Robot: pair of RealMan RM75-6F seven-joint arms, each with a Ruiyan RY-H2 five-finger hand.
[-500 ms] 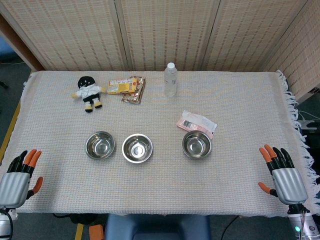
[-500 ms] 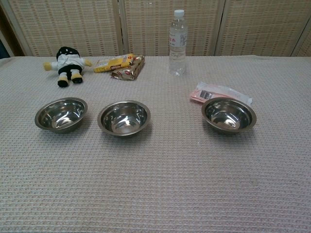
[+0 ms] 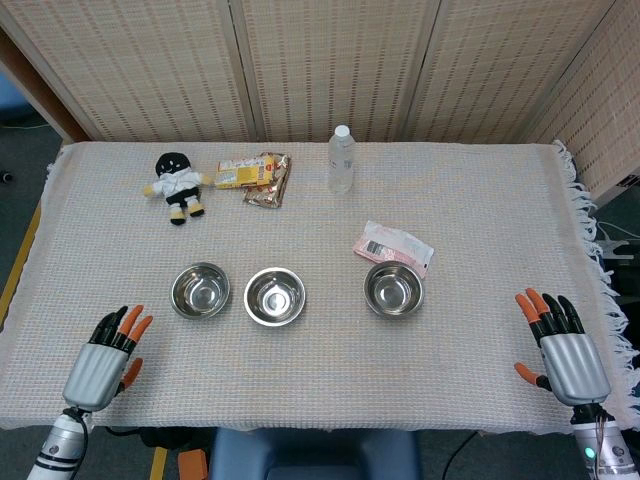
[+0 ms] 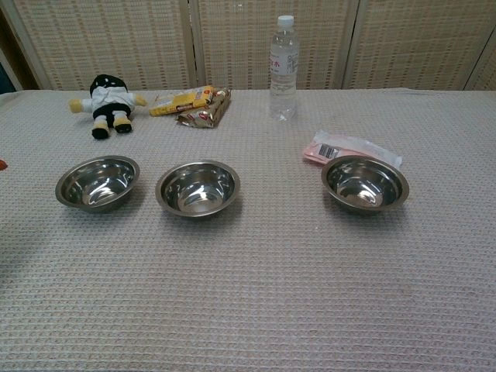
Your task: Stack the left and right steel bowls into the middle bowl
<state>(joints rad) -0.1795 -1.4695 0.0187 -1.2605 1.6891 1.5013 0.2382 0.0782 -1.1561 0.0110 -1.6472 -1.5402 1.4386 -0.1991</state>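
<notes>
Three steel bowls stand in a row on the cloth: the left bowl (image 3: 200, 290) (image 4: 98, 183), the middle bowl (image 3: 275, 296) (image 4: 198, 188) close beside it, and the right bowl (image 3: 393, 289) (image 4: 365, 184) set further apart. All three are empty. My left hand (image 3: 104, 359) hovers open over the near left of the table, below and left of the left bowl. Near the front right corner, my right hand (image 3: 565, 349) is open with fingers spread, well right of the right bowl. The chest view shows only an orange fingertip (image 4: 2, 164) at its left edge.
A pink packet (image 3: 393, 245) lies just behind the right bowl. Along the back stand a water bottle (image 3: 341, 159), snack packets (image 3: 256, 175) and a small doll (image 3: 176, 186). The table cloth (image 3: 320, 390) ends in a fringe at the right edge.
My left hand has moved right and inward over the table, toward the left bowl. The right hand has barely shifted. The bowls have not moved.
</notes>
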